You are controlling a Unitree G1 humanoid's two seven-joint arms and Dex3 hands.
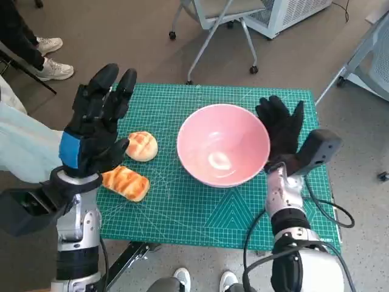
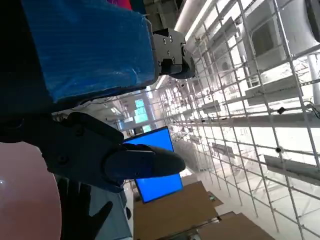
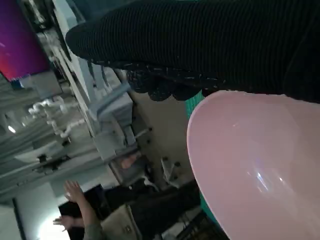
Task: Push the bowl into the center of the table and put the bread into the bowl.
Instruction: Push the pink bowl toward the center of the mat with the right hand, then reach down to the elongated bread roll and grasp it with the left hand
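One green gridded cutting mat (image 1: 182, 207) covered the counter, with a smooth, round pink bowl (image 1: 223, 144) near its middle. Beside the bowl's right rim the knitted right hand (image 1: 281, 125) hovered above the counter, fingers spread and holding nothing. Left of the bowl the left hand (image 1: 96, 125) hovered with fingers apart above two glossy golden breads, a round bun (image 1: 142, 146) and an oblong loaf (image 1: 126, 182).
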